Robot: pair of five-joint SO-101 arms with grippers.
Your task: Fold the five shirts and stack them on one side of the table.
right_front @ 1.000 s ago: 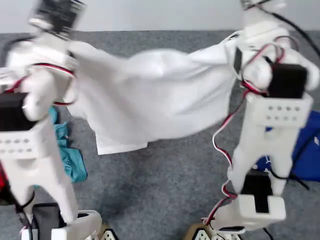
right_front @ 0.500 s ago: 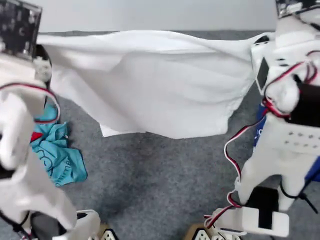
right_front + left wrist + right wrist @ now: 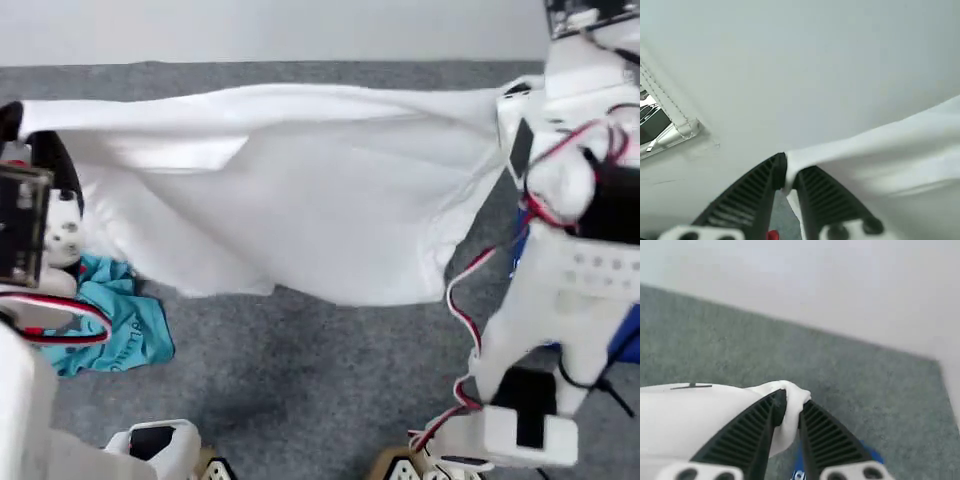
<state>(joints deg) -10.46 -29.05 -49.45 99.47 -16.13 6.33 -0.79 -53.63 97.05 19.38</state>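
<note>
Left fingers [image 3: 760, 192]: pressed together on a corner of the white shirt [image 3: 300, 190], with a thin fold of cloth pinched at the tips. Right fingers [image 3: 755, 432]: pressed together on a bunched corner of the same shirt, a small wad of cloth bulging past the tips.

Position of the shirt, high view: it is stretched between the two grips and its long axis runs from 9 o'clock to 3 o'clock. The left fingers hold the 9 o'clock end and the right fingers hold the 3 o'clock end. The taut edge lies on the 12 o'clock side. The loose body of the cloth falls from it toward 6 o'clock. Whether the lower hem touches the surface [image 3: 320, 400] cannot be determined.

Governing relation for the next move: the shirt lies inboard of both grips, so neither side is nearer. It is judged that any lay-down or fold must be driven by both ends together, keeping the 9-to-3 axis straight.

Other shirts: a teal shirt [image 3: 115, 325] lies crumpled at 8 o'clock, near the left end. A blue shirt [image 3: 626, 345] lies at 4 o'clock.
</note>
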